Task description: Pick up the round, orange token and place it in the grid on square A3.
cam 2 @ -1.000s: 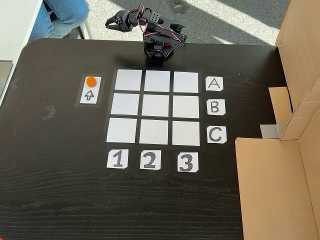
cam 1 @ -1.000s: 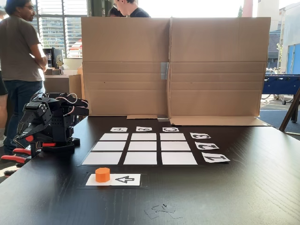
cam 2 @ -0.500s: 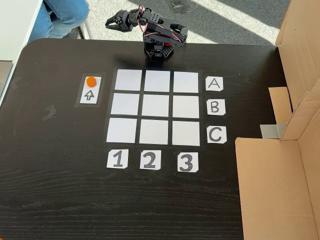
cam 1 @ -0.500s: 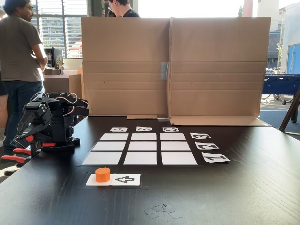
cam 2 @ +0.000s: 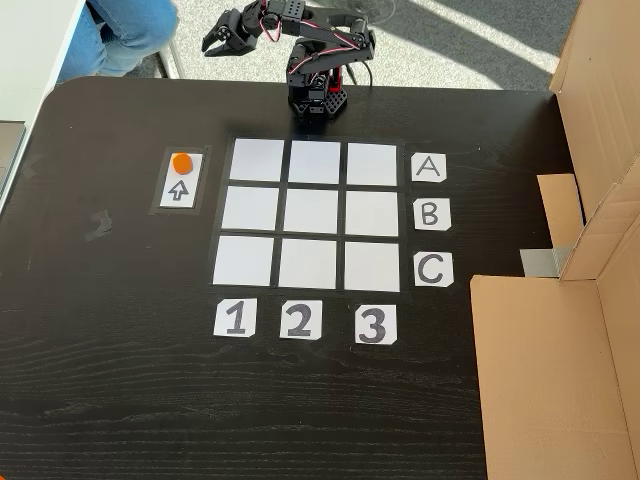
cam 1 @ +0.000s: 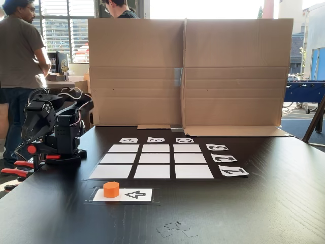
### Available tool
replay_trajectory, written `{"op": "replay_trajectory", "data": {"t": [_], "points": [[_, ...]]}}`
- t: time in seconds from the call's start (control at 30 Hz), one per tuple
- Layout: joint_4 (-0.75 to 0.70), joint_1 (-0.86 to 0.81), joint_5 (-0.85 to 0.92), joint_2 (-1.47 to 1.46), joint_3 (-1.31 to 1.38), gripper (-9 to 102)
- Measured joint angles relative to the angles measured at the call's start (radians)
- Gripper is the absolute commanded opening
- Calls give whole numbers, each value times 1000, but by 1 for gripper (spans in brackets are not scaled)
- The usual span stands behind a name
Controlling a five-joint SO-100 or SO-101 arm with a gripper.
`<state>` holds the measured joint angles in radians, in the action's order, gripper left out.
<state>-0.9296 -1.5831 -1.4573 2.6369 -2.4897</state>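
The round, orange token [cam 1: 111, 189] [cam 2: 181, 162] sits on the end of a white arrow card [cam 1: 133, 194] [cam 2: 179, 189], just outside the grid [cam 1: 152, 159] [cam 2: 312, 214]. Square A3 [cam 1: 123, 148] [cam 2: 372, 163] is a bare white corner cell in line with the "A" and "3" labels. The black arm stands on its base at the table edge beside the A row. My gripper [cam 2: 214, 40] [cam 1: 31, 133] hangs beyond that edge, well away from the token. Its jaws hold nothing, but look too small and dark to judge whether they are open or shut.
A tall cardboard wall [cam 1: 188, 71] [cam 2: 590, 200] closes off the side of the table past the 3 column. Red-handled clamps [cam 1: 18, 166] hold the arm's base at the table edge. People [cam 1: 20, 56] stand behind the arm. The dark tabletop [cam 2: 300, 400] spreads wide around the grid.
The arm has begun to lift out of its folded pose, and the gripper has risen a little. The token has stayed on the arrow card.
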Motion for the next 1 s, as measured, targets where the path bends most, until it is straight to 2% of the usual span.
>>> {"op": "replay_trajectory", "data": {"t": [0.2, 0.5, 0.7, 1.0], "points": [[-181, 72, 3, -219, 272, 13], [-356, 150, 8, -403, 518, 30], [-506, 183, 49, -546, 713, 33], [-591, 253, 106, -732, 928, 40]]}}
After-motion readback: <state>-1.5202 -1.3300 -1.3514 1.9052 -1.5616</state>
